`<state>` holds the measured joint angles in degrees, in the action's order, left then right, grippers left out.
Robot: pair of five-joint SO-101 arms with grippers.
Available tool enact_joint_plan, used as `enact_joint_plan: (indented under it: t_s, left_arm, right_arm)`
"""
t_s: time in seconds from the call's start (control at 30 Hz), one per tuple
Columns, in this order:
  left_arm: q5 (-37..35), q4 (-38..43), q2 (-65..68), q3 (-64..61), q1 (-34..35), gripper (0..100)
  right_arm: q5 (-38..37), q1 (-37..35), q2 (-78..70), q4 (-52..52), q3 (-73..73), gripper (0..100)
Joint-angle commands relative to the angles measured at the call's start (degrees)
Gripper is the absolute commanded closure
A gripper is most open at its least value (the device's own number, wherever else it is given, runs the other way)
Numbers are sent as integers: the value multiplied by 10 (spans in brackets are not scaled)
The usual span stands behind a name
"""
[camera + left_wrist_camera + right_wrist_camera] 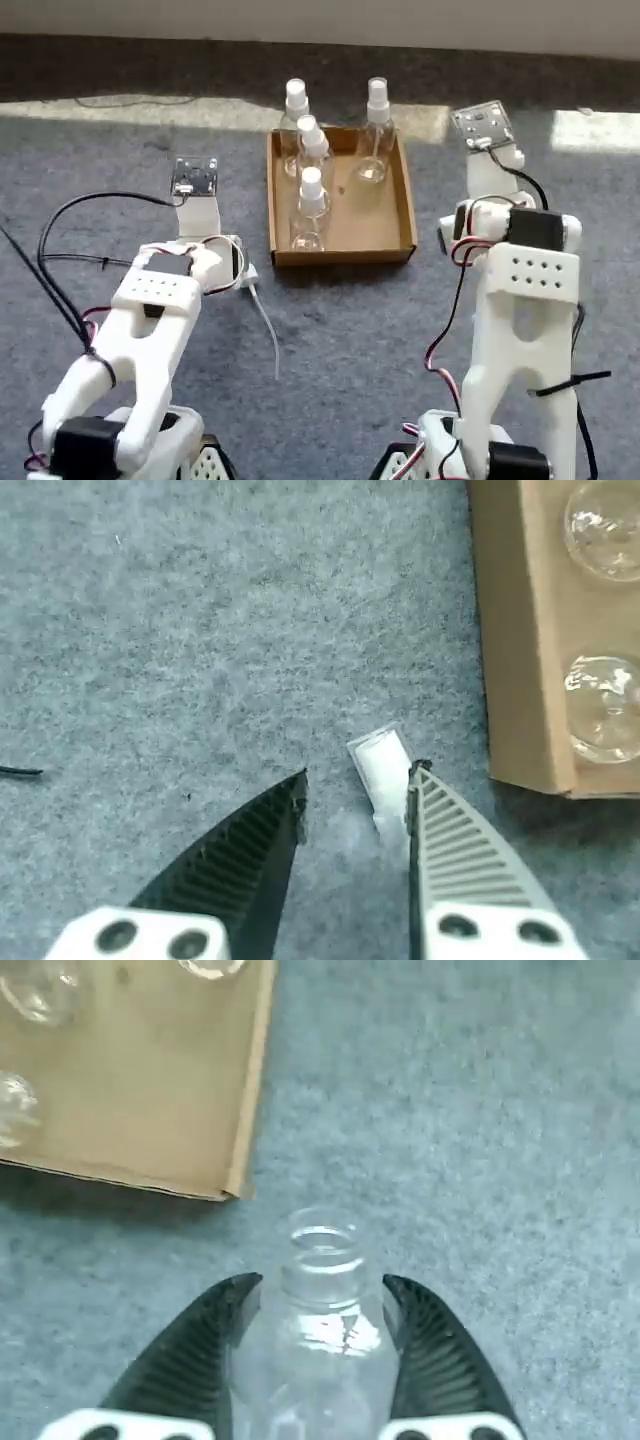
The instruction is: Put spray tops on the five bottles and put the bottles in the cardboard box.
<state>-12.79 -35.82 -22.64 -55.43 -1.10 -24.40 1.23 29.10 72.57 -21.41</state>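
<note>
- Covering the whole work area, a grey short-pile carpet point(350, 330) lies under everything.
- Two white robot arms stand side by side, the left arm point(150, 330) and the right arm point(520, 300).
- A shallow brown cardboard box point(340, 257) sits on the carpet between them, farther out.
- Four clear plastic bottles with white spray tops point(311, 215) stand upright in the box, three along one side and one in the far opposite corner.
- A fifth clear, uncapped plastic bottle point(320, 1345) is clamped in the right gripper point(322, 1285), near a box corner.
- The left gripper point(360, 777) has its jaws apart low over the carpet.
- A loose white spray top point(378, 763) lies between them, against the grey finger.
</note>
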Motion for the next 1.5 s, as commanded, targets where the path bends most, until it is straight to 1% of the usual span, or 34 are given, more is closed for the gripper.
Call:
enact_joint_plan:
  t_s: [0.0, 0.07, 0.17, 0.27, 0.4, 0.5, 0.7, 0.97, 1.1, 1.17, 1.23, 1.3, 1.4, 1.47]
  left_arm:
    - [-7, 11, 99, 74, -19, 835]
    - [-7, 11, 130, 87, -31, 835]
    - [-7, 11, 141, 91, -48, 837]
    - [-7, 11, 141, 89, -50, 838]
    - [-7, 9, 145, 87, -49, 839]
    - [-6, -19, 145, 88, -51, 840]
    - [-4, -21, 146, 88, -74, 842]
    - [-3, -18, 147, 87, -73, 994]
    - [-3, -24, 138, 94, -59, 995]
    - [-3, -52, 118, 116, -38, 995]
    - [-2, -105, 86, 153, -15, 995]
    - [16, -155, 40, 200, 12, 995]
    - [35, -210, -44, 279, 31, 995]
    - [38, -234, -102, 333, 32, 995]
  right_arm:
    - [26, -38, 60, -2, 3, 961]
    - [38, -51, 79, -2, 3, 961]
    - [54, -67, 101, -2, 2, 961]
    - [69, -85, 115, 1, 2, 961]
    - [70, -103, 136, -2, -21, 961]
    - [69, -109, 160, -3, -44, 961]
    - [69, -109, 207, -3, -66, 961]
    - [69, -112, 218, -3, -74, 961]
    - [69, -134, 222, -3, -74, 961]
    - [70, -145, 222, -3, -73, 962]
    - [70, -153, 223, -5, -70, 983]
    - [70, -163, 223, -27, -74, 996]
    - [74, -187, 223, -65, -82, 994]
    - [103, -205, 223, -102, -101, 994]
